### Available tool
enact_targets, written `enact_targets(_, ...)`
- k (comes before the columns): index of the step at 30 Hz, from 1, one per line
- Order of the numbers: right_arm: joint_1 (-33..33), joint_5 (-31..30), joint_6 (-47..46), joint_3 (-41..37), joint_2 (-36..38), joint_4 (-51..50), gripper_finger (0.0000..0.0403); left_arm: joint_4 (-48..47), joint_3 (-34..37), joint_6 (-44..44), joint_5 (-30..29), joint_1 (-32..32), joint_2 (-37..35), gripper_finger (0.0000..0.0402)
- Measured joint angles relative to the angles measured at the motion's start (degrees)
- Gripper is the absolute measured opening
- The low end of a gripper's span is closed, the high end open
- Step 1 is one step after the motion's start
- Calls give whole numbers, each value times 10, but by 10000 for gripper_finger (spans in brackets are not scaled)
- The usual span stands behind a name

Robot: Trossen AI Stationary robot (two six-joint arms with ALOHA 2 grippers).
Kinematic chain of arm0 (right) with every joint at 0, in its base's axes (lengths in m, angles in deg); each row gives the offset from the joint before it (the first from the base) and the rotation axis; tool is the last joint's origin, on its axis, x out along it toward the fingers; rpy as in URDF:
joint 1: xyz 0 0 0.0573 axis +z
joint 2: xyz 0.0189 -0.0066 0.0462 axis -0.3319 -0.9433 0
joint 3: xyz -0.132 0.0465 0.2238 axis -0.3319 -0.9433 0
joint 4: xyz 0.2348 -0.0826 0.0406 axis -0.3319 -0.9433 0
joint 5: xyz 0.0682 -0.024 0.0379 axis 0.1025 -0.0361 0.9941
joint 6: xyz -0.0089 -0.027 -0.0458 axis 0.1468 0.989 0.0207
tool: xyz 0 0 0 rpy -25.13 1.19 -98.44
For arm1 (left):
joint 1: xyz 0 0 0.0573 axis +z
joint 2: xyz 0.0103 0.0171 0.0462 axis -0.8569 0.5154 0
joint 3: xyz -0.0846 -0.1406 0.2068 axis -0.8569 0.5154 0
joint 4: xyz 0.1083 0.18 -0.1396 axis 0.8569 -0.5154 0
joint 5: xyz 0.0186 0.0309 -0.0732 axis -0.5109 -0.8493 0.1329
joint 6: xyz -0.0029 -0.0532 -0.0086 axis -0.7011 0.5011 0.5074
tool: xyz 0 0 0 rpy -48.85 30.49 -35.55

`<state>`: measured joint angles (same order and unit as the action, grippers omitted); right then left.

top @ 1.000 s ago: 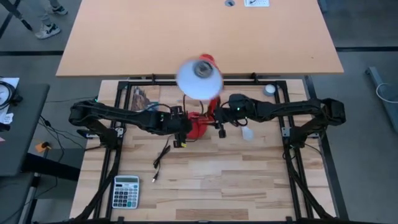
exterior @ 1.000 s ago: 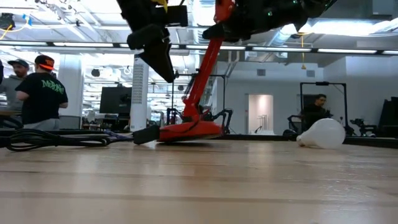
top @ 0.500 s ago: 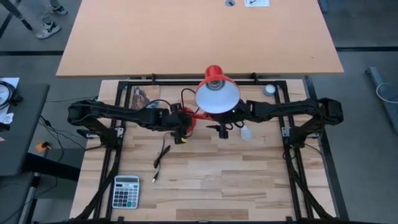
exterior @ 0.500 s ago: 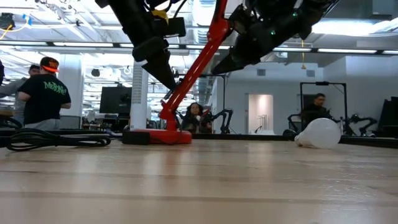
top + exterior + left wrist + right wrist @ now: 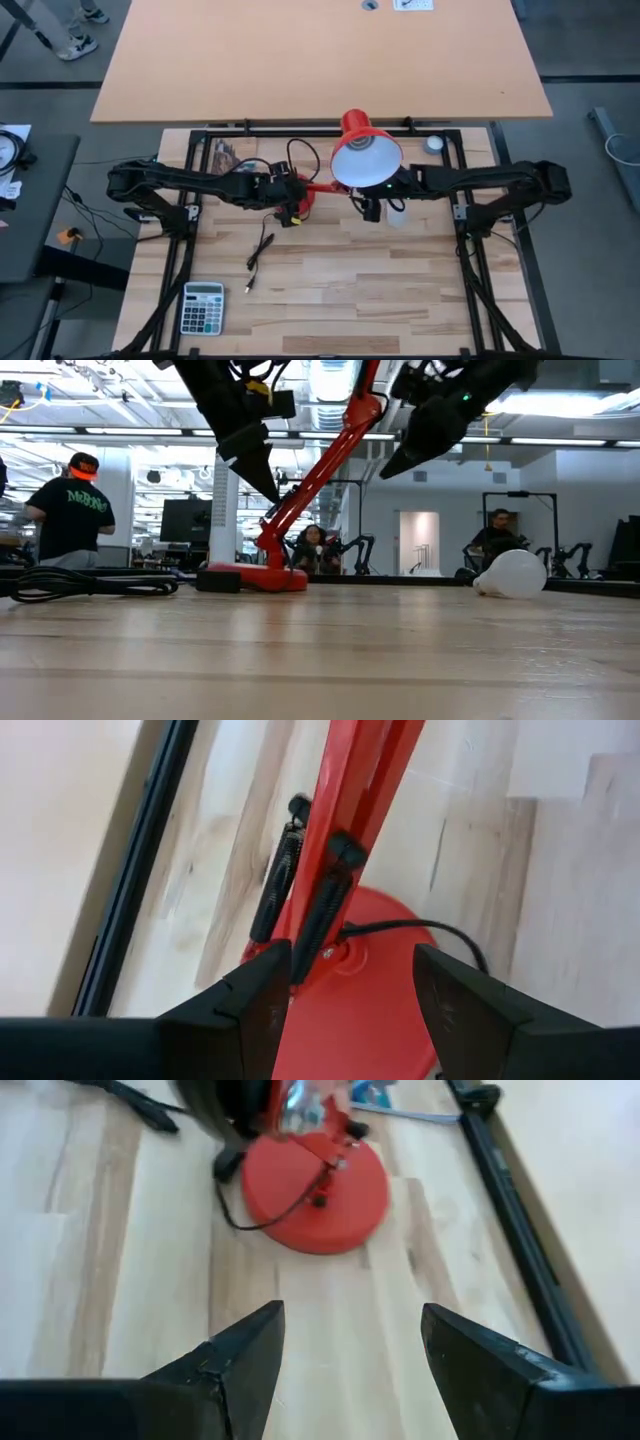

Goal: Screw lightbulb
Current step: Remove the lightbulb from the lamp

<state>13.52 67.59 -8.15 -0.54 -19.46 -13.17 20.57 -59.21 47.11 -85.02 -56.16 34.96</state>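
The red lamp stands with its round base (image 5: 303,197) flat on the table, and its arm (image 5: 318,472) slants up toward the right. The shade (image 5: 366,151) shows its white inside. The white lightbulb (image 5: 515,573) lies on its side on the wood, beside and partly under my right arm (image 5: 397,213). My left gripper (image 5: 352,988) is open, with its fingers on either side of the lamp arm's lower end, just above the base. My right gripper (image 5: 350,1345) hangs open over bare wood to the right of the base, holding nothing. My left gripper straddles the lamp arm's lower end with its springs (image 5: 318,925), coming from above and slanting down across the arm. I cannot tell whether either finger touches it.
A calculator (image 5: 203,307) lies near the front left. A black cable with a plug (image 5: 262,248) lies in front of the lamp. A small grey disc (image 5: 433,144) sits at the back right. Black frame rails (image 5: 186,215) border the table. People stand in the room beyond.
The lamp has tipped toward the table's right. Its shade has swung right and lower, and its base has slid left and settled flat. My right gripper has drawn away from the lamp arm toward the table's right edge. My left gripper has followed the base a little to the left.
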Motion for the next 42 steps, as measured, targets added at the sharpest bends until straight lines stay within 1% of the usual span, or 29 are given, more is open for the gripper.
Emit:
enact_targets(6, 15, -39, -34, 0, 61, -51, 248, -5, 0, 12, 0, 0, 0, 201)
enact_targets(12, 55, -41, -90, 0, 128, -75, 248, -12, 0, 30, -1, -2, 0, 201)
enact_targets(16, 100, -41, -141, 2, 166, -73, 248, 12, 0, 32, -1, -2, 0, 201)
enact_targets(19, 138, -41, -172, 2, 173, -79, 248, 22, 0, 34, -1, -5, 0, 201)
enact_targets(24, 194, -42, -237, 2, 158, -103, 248, 21, 0, 58, -2, -27, 0, 201)
enact_targets(27, 216, -62, -260, 2, 144, -131, 248, 18, 0, 69, -1, -50, -7, 201)
enact_targets(29, 224, -69, -261, 2, 135, -147, 248, 5, -5, 77, -11, -65, -24, 201)
enact_targets(34, 239, -70, -252, 2, 116, -141, 248, -45, -18, 126, -70, -101, -103, 201)
enact_targets(38, 239, -70, -232, 2, 122, -133, 248, -77, -17, 160, -78, -138, -175, 201)
enact_targets(40, 239, -79, -215, 2, 131, -120, 246, -69, -5, 158, -82, -161, -209, 198)
enact_targets(42, 237, -87, -186, 2, 142, -94, 238, -46, 9, 134, -85, -179, -238, 186)
